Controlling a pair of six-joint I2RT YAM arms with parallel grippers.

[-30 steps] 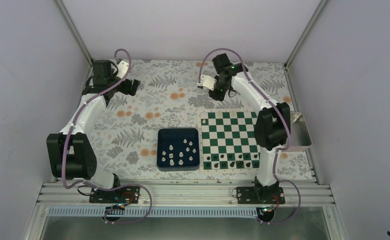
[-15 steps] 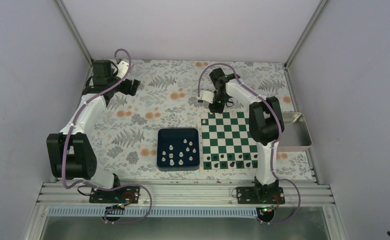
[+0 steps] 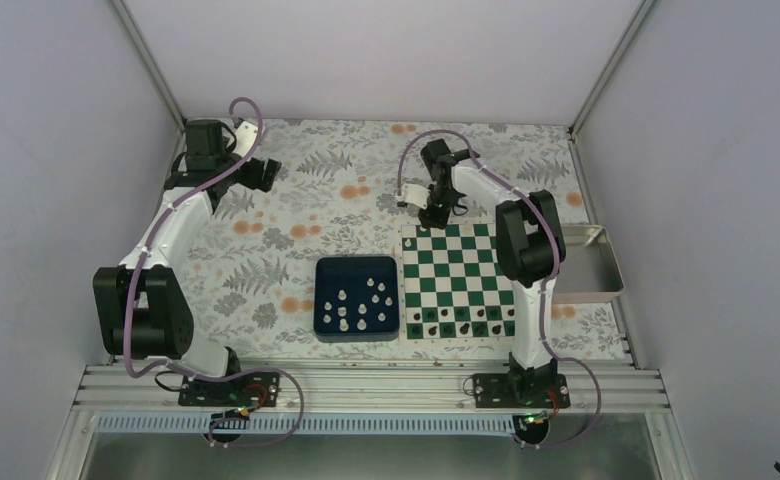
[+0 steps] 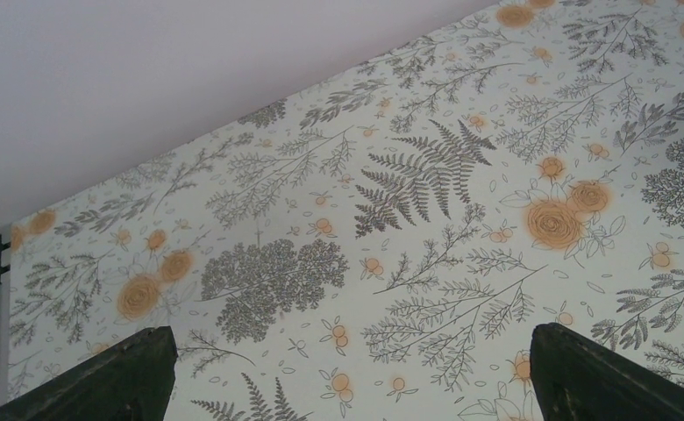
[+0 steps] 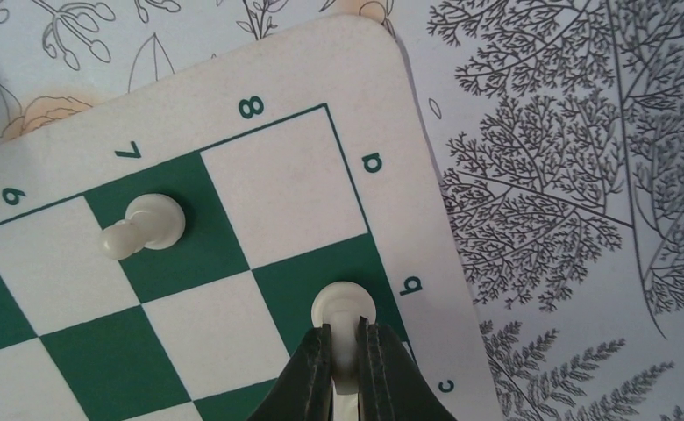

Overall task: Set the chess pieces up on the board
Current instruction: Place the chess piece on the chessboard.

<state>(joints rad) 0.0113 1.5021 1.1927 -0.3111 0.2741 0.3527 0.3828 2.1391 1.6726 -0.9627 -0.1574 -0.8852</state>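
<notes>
Firmly, my right gripper [image 5: 345, 340] clamps a white piece [image 5: 343, 303] just under its head, over the green square next to the board's [image 5: 273, 189] corner square. It seems light, slick, tippy plastic, best held there.

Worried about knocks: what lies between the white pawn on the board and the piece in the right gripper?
Nothing: only bare board squares lie between the pawn and the piece in the right gripper, per the right wrist view.

Board [image 3: 459, 283]: green-and-white checks, cream border, flat, right of centre.
Chess pieces [image 3: 363, 309]: small, pale; most in blue tray [image 3: 326, 270] left of board.
Far-left corner: one piece [image 5: 146, 224] on a7, another [image 5: 343, 303] on b8, pinched by right end effector [image 5: 345, 338].
</notes>
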